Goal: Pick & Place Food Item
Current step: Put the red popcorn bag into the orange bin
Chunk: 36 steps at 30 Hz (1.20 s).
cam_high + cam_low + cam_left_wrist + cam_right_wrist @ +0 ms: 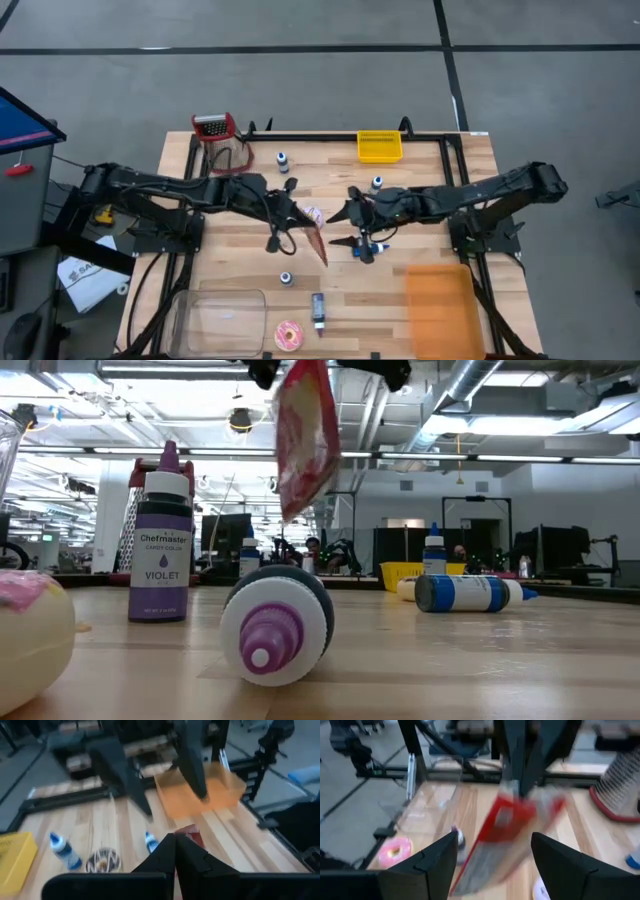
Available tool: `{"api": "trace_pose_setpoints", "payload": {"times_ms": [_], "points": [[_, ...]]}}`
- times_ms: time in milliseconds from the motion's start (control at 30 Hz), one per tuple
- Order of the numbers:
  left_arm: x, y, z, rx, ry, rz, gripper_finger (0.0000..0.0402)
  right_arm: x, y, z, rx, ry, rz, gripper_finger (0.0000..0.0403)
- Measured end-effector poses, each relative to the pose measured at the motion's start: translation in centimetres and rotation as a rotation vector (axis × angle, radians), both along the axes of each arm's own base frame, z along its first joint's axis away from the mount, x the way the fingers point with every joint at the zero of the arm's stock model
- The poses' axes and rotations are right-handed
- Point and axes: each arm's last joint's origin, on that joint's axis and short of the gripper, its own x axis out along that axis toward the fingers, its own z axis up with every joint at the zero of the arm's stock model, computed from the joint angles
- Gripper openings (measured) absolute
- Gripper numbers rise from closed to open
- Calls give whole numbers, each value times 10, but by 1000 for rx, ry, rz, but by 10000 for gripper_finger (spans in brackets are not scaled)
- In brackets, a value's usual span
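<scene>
We are working over a pale wooden counter (420, 215) set on a grey floor, with an open workshop showing behind it in the low view. Near the middle of the high view our left tool (296, 212) is pinching shut on the top edge of a red food packet (316, 238), which is hanging clear of the counter; in the low view the packet (305, 435) is dangling at the upper centre of the frame. Just to the right of it our right tool (345, 228) is standing with its fingers spread wide, gripping nothing, the packet (507, 827) showing between and beyond its fingers (432, 857) in its own wrist view.

A yellow bin (380, 147) is sitting at the upper centre-right of the high view, a red-handled grater (213, 128) at the upper left, an orange tray (440, 305) at the lower right and a clear container (222, 318) at the lower left. A pink donut (288, 335) is lying at the bottom centre. In the low view a violet colouring bottle (161, 540) is standing upright at the left, and another purple-tipped bottle (277, 625) is lying on its side at the centre foreground.
</scene>
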Motion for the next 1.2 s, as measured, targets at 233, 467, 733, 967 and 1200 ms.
{"api": "trace_pose_setpoints", "payload": {"times_ms": [233,467,733,967,1200], "points": [[7,-2,-5,-16,-6,6,0,12,-5,-6,-6,25,-19,245],[7,0,-4,-4,-14,54,0,19,-3,-6,-5,27,-15,245],[10,-2,-4,-3,-37,78,0,20,-3,1,-5,8,-26,245],[18,-4,-8,-10,-57,86,0,19,-6,0,-23,25,-65,245],[19,-5,-5,-13,-87,86,0,18,-8,-4,-47,63,-104,245]]}}
